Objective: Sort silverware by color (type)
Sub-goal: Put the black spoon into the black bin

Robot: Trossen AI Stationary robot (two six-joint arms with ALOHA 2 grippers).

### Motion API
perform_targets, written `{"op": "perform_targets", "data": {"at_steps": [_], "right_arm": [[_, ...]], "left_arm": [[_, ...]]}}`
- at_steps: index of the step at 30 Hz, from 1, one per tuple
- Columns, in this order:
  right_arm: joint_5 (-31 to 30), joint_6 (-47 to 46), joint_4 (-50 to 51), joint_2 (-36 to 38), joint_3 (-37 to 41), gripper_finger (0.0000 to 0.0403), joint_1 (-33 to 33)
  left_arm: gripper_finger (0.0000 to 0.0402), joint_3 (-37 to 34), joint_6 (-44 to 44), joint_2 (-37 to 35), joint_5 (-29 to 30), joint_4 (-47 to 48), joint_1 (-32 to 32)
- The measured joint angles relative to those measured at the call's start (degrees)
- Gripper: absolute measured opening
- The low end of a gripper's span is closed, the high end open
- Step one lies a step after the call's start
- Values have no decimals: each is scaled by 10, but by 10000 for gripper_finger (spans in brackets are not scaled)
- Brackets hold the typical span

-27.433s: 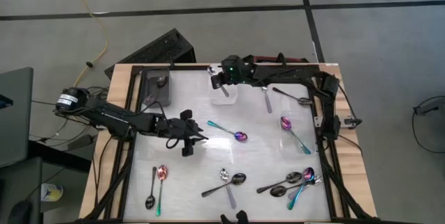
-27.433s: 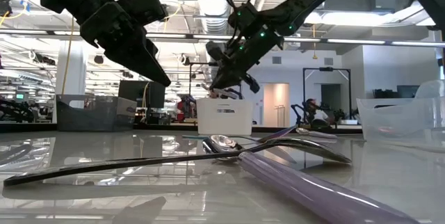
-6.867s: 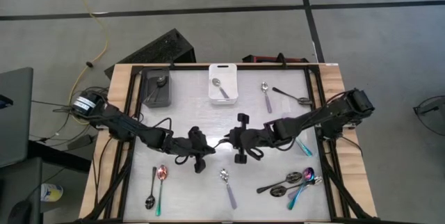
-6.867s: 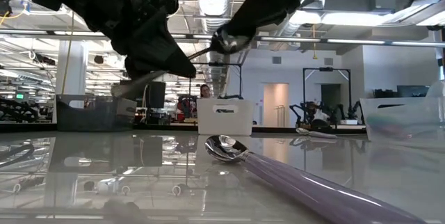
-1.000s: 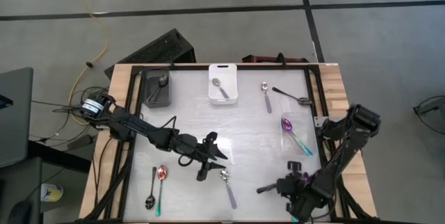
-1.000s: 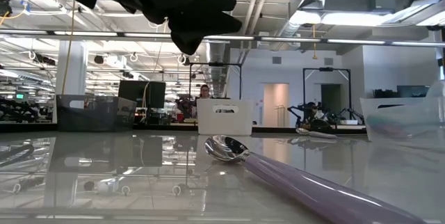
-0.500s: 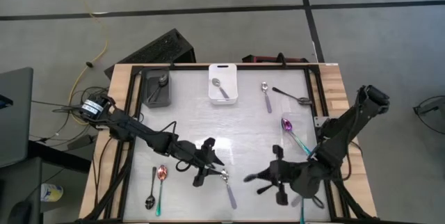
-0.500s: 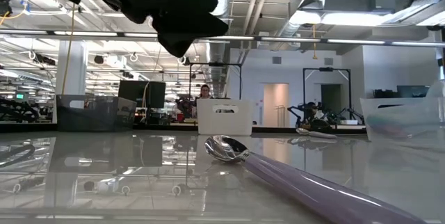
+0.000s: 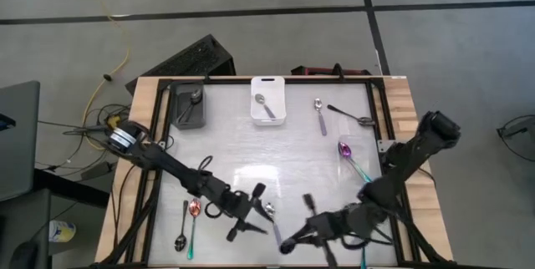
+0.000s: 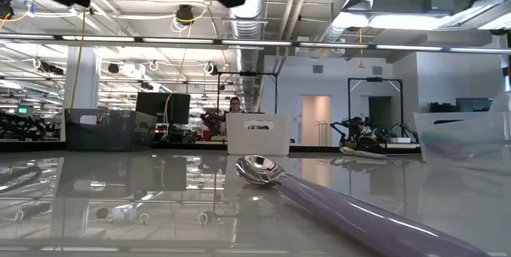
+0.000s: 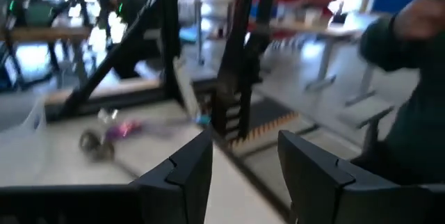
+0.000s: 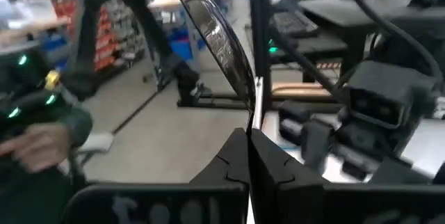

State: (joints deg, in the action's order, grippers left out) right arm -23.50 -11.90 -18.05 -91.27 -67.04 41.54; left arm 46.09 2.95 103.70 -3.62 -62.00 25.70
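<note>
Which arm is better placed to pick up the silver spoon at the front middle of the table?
Left. Its open end effector hovers right beside the silver spoon. The right end effector is shut, apparently on a dark spoon.

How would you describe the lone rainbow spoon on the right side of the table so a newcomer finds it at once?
In the high view, start at the white bin at the table's far edge and move right past a silver spoon and a black spoon. Just nearer than those, by the right rail, lies the rainbow spoon, the only one there with a purple-pink bowl and a teal handle.
</note>
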Motion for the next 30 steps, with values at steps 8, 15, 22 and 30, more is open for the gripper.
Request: {"op": "perform_targets", "data": {"at_steps": [8,15,22,30], "right_arm": [[10,0,-45,-17,0,20,-72],[9,1,-36,-17,0,20,-103],[-22,2,-10,-15,0,20,-117],[-21,32,31,0,0,43,-116]], "left_arm": [[151,0,13,14,57,-46,-3],[151,0,-9,12,159,-47,-4],[113,0,-32,12,214,-50,-4],[3,0,-36,12,210,-43,-4]]}}
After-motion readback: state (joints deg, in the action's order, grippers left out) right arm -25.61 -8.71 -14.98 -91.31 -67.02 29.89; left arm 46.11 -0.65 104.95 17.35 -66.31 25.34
